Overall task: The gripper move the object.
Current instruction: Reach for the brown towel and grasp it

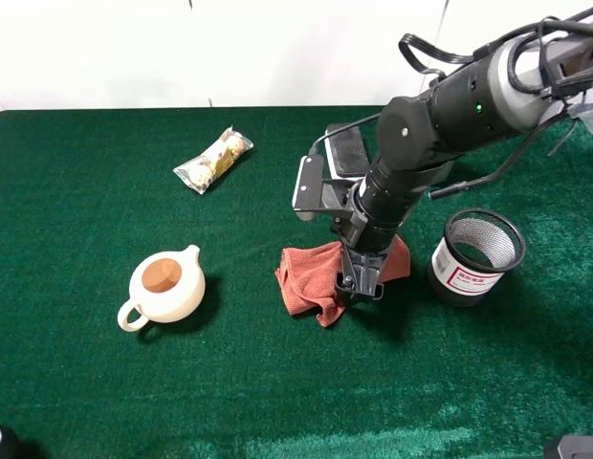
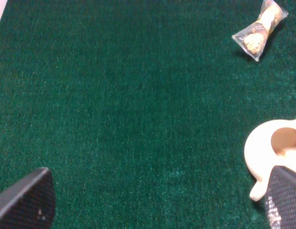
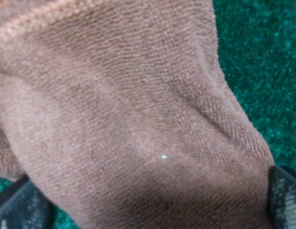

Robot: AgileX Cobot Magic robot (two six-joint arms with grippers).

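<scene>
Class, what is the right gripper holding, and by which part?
Nothing yet: the right gripper stands open over the rust-orange towel, with a finger on either side of the cloth.

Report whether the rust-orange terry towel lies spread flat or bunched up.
Bunched up: the rust-orange terry towel shows folds and ridges, its edges uneven on the green felt table.

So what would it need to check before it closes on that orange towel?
1. Right gripper over the towel: ok.
2. Jaws open, towel between the fingers: ok.
3. Fingers low enough to pinch it: ok.
4. Mesh cup apart from the towel: ok.
5. Teapot well off to the side: ok.
6. Left gripper open and holding nothing: ok.
</scene>
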